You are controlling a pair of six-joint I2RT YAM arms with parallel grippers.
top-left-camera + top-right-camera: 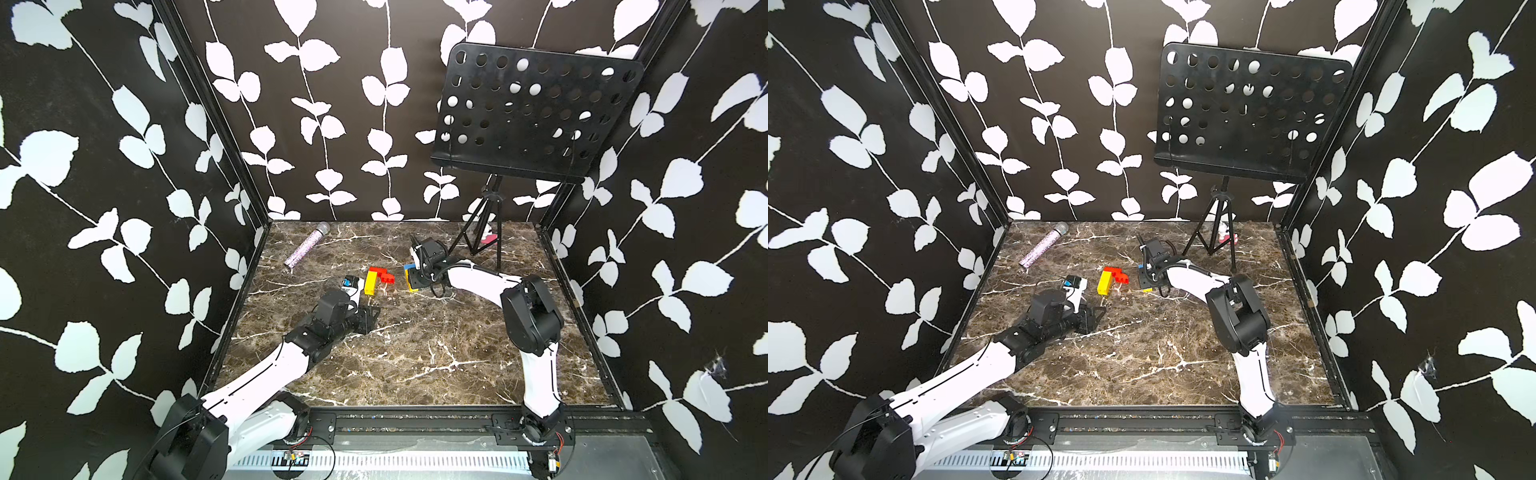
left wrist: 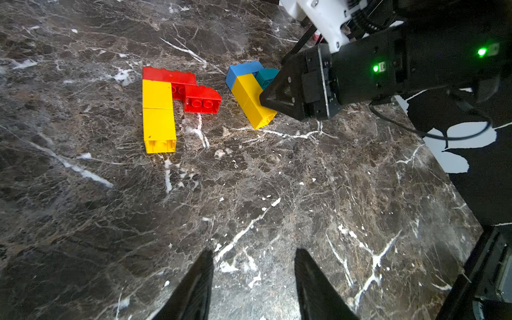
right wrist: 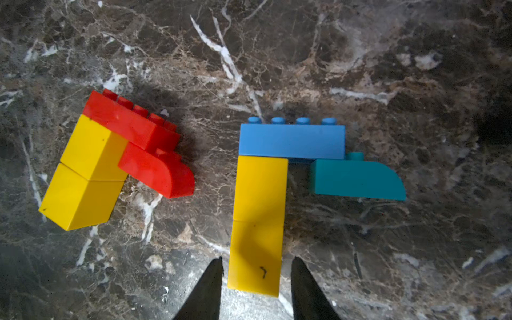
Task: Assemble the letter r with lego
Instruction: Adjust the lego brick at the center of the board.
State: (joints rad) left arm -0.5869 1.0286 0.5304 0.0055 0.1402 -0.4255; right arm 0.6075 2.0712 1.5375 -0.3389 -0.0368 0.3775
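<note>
My R pincer (image 3: 257, 261): jaws apart, straddling yellow leg (image 3: 259, 194) of blue-top r (image 3: 291, 141), no clamp. L pincer (image 2: 253, 257): apart, empty, near. Red-top r (image 3: 130, 130) just beside blue-top; both flat, mid table (image 3: 388, 69).

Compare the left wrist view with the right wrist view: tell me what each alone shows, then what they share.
Left wrist only: the right gripper from outside, green lights lit, and the open left gripper. Right wrist only: the teal brick whole, unobstructed, and gaps between the right gripper's fingers and the yellow stem. Both: the red-topped r and blue-topped r, lying apart on the table.
</note>
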